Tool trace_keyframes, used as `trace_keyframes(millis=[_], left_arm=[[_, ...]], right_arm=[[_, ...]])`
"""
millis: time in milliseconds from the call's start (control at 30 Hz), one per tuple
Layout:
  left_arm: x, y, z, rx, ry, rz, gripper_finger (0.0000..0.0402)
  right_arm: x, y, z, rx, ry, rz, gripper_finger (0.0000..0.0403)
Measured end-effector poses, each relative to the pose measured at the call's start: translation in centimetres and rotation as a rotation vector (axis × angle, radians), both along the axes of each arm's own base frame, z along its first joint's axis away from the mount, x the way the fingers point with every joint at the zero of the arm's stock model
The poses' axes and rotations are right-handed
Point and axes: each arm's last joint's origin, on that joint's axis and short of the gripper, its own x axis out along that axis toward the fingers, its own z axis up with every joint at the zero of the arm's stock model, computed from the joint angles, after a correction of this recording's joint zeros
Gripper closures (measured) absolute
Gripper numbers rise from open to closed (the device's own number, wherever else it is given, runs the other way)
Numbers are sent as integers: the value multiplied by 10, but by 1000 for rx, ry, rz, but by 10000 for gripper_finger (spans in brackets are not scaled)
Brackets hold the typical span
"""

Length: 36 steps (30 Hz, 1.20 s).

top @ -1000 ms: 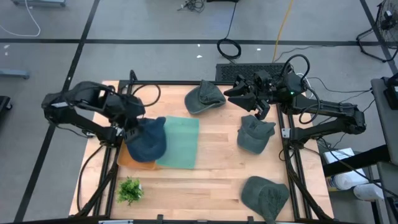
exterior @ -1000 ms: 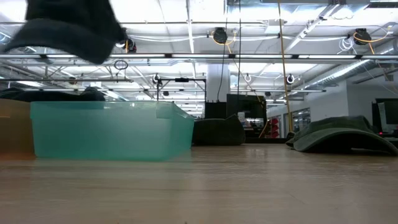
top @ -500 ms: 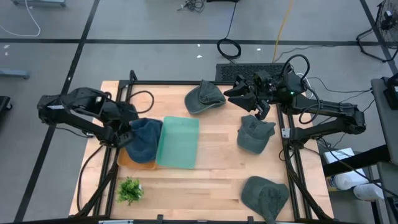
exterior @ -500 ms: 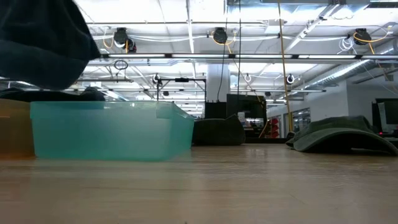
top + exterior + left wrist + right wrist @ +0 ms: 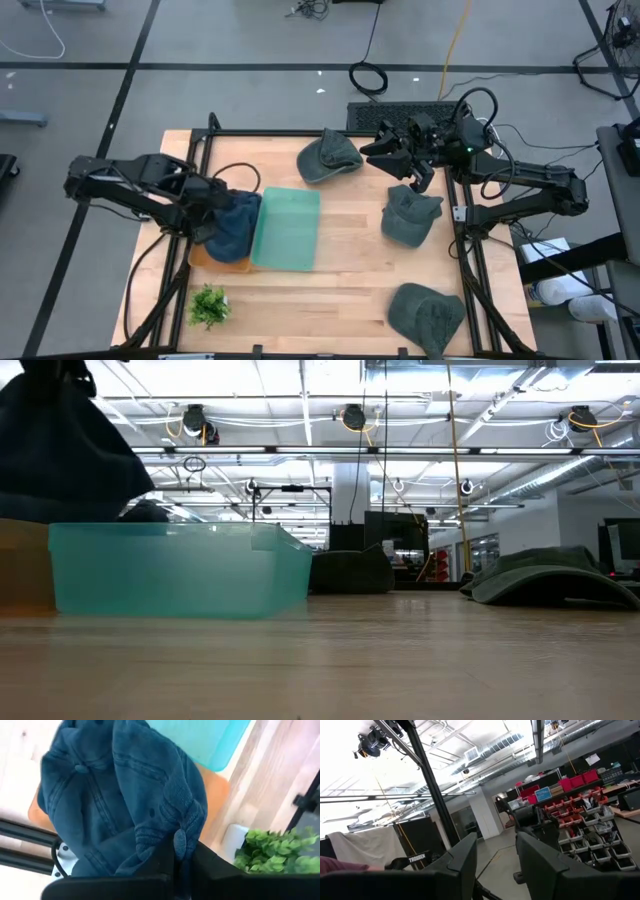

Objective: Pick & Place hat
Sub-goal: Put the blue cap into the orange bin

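Observation:
A blue denim hat (image 5: 235, 225) hangs over the orange bin (image 5: 225, 263) at the table's left, with my left gripper (image 5: 210, 212) shut on it from above. In the low view the hat (image 5: 60, 450) reaches down to about the rim of the orange bin (image 5: 22, 565). Whether it touches the bin does not show. My right gripper (image 5: 495, 865) is raised over the far right of the table (image 5: 392, 152), tilted upward, open with nothing between its fingers. My left gripper pinches a bunched fold of the hat's cloth (image 5: 179, 839) between its two fingers (image 5: 165, 857). It comes from above, pointing steeply down. The crown with its top button (image 5: 80, 768) hangs slack below the fingers over the orange bin (image 5: 215, 800).
A teal bin (image 5: 287, 228) stands right beside the orange one. Three green hats lie at the far middle (image 5: 328, 158), the right (image 5: 410, 215) and the near right (image 5: 428, 315). A small green plant (image 5: 208, 305) stands at the near left. Black frame rails run along the table's sides.
My left gripper has sunk and drawn back toward the table's left edge, tipping more steeply down, still shut on the hat. The hat has come down from beside the teal bin's edge until it is over the orange bin.

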Motion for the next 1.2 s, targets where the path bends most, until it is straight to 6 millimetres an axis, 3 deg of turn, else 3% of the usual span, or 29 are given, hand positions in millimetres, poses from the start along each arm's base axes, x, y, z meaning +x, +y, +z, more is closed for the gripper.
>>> trace_keyframes(millis=[233,600,1000,1200], left_arm=[[1,3,-22,81,66,-59,382],[14,9,-78,191,63,1,382],[30,23,-98,388,-31,25,382],[40,22,-129,330,16,-16,377]], right_arm=[[1,0,-1,3,14,-1,275],[1,0,-2,-21,20,-14,275],[4,-1,-5,-40,25,-27,275],[7,-1,-7,-37,38,-19,275]])
